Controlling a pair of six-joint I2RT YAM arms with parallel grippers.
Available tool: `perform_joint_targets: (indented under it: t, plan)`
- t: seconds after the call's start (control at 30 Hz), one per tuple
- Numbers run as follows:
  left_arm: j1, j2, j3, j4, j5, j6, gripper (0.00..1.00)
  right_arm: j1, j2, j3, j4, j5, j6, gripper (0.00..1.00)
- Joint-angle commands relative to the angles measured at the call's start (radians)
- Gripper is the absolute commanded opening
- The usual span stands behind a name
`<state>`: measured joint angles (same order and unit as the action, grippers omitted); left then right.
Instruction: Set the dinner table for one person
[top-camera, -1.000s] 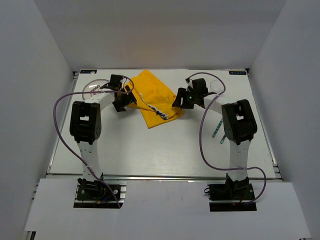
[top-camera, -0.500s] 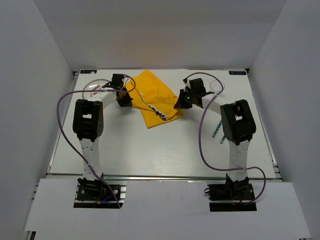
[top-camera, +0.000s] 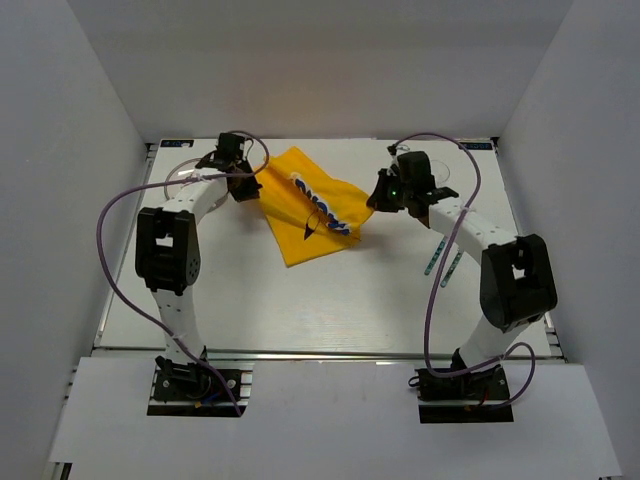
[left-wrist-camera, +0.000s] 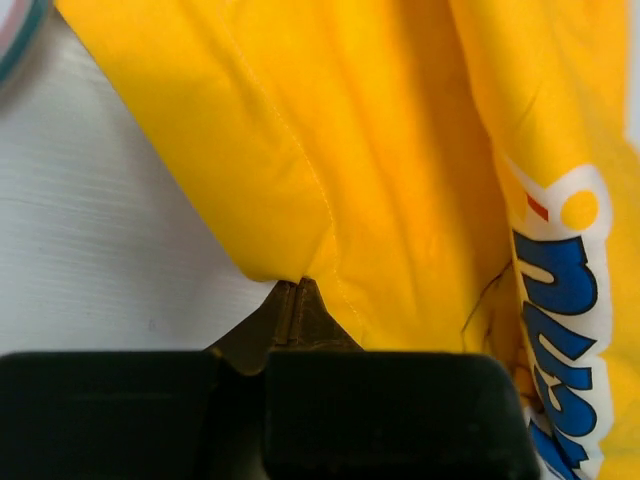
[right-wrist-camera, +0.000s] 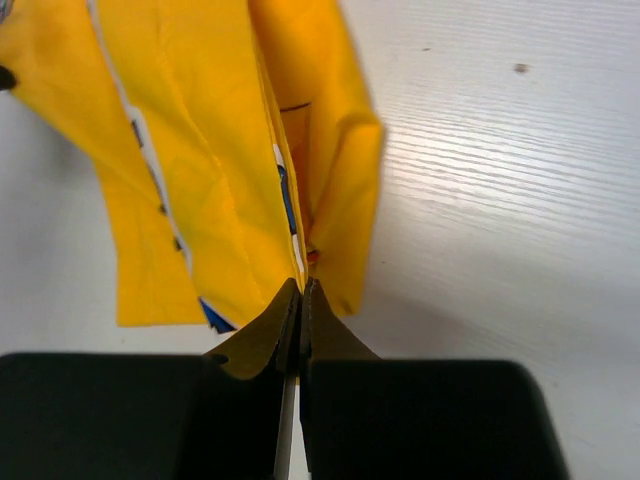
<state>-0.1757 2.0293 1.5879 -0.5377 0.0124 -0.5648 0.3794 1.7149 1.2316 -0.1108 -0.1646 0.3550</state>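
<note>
A yellow cloth (top-camera: 300, 215) with blue and white print is pulled out between both grippers over the back middle of the dinner table (top-camera: 300, 300). My left gripper (top-camera: 252, 183) is shut on the cloth's left edge; in the left wrist view its fingertips (left-wrist-camera: 297, 292) pinch a fold of the cloth (left-wrist-camera: 400, 150). My right gripper (top-camera: 370, 200) is shut on the right corner; in the right wrist view its tips (right-wrist-camera: 301, 290) clamp the cloth's hem (right-wrist-camera: 210, 170). The cloth's near corner droops toward the table.
Two thin teal utensils (top-camera: 440, 262) lie on the table at the right, beside the right arm. A round dish with a coloured rim (top-camera: 185, 177) sits at the back left, its rim (left-wrist-camera: 15, 40) close to the cloth. A clear round object (top-camera: 445, 172) is behind the right wrist.
Both grippers closed on the cloth and drew apart. The bunched cloth opened wider and its print now shows. The right arm's elbow swung out to the right.
</note>
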Motion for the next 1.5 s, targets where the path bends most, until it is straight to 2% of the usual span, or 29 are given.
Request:
perform_joint_targets:
  t: [0.0,0.17,0.37,0.5,0.67,0.9,1.07,1.13,1.17,1.23,1.27,1.3,1.33,1.37,1.4,1.43,1.47]
  plan:
    - [0.001,-0.107,0.069,-0.038,-0.061,0.04,0.0,-0.011,-0.07,-0.037,-0.012,0.16,-0.025,0.0]
    - [0.021,-0.1,0.142,-0.112,-0.065,0.071,0.0,-0.028,-0.087,-0.021,-0.09,0.373,-0.031,0.0]
    - [0.021,-0.073,0.23,-0.218,-0.098,0.089,0.0,-0.04,-0.149,-0.087,-0.153,0.43,-0.013,0.0]
    - [0.021,-0.084,0.198,-0.223,-0.138,0.085,0.0,-0.039,-0.25,-0.222,-0.121,0.376,0.006,0.0]
    - [0.01,-0.081,0.184,-0.246,-0.183,0.075,0.0,-0.039,-0.33,-0.363,-0.125,0.379,0.007,0.0]
    - [0.01,-0.078,0.173,-0.272,-0.232,0.037,0.0,-0.042,-0.391,-0.389,-0.174,0.405,0.009,0.0]
    - [0.021,-0.072,0.223,-0.268,-0.223,0.046,0.0,-0.037,-0.466,-0.446,-0.184,0.318,0.018,0.0]
    - [0.021,-0.052,0.286,-0.283,-0.206,0.066,0.06,-0.034,-0.477,-0.497,-0.173,0.291,0.021,0.15]
    - [0.021,-0.022,0.328,-0.298,-0.2,0.077,0.07,-0.039,-0.482,-0.51,-0.171,0.289,0.021,0.16]
    - [0.009,0.003,0.453,-0.366,-0.215,0.085,0.31,-0.036,-0.5,-0.532,-0.182,0.295,0.021,0.25]
    - [0.008,0.0,0.475,-0.378,-0.229,0.082,0.43,-0.037,-0.524,-0.535,-0.188,0.301,0.021,0.39]
    - [0.008,-0.012,0.471,-0.389,-0.244,0.071,0.53,-0.037,-0.541,-0.535,-0.196,0.31,0.022,0.67]
    - [0.008,-0.033,0.451,-0.386,-0.267,0.062,0.78,-0.037,-0.557,-0.526,-0.216,0.324,0.022,0.77]
    - [0.008,-0.085,0.42,-0.375,-0.269,0.057,0.81,-0.039,-0.589,-0.517,-0.228,0.333,0.024,0.89]
    - [0.008,-0.112,0.355,-0.348,-0.269,0.052,0.83,-0.036,-0.603,-0.508,-0.237,0.344,0.025,0.89]
    - [0.008,-0.135,0.321,-0.338,-0.262,0.049,0.91,-0.033,-0.613,-0.485,-0.247,0.353,0.024,0.89]
    - [0.008,-0.179,0.288,-0.325,-0.235,0.046,0.91,-0.034,-0.623,-0.477,-0.236,0.347,0.022,0.89]
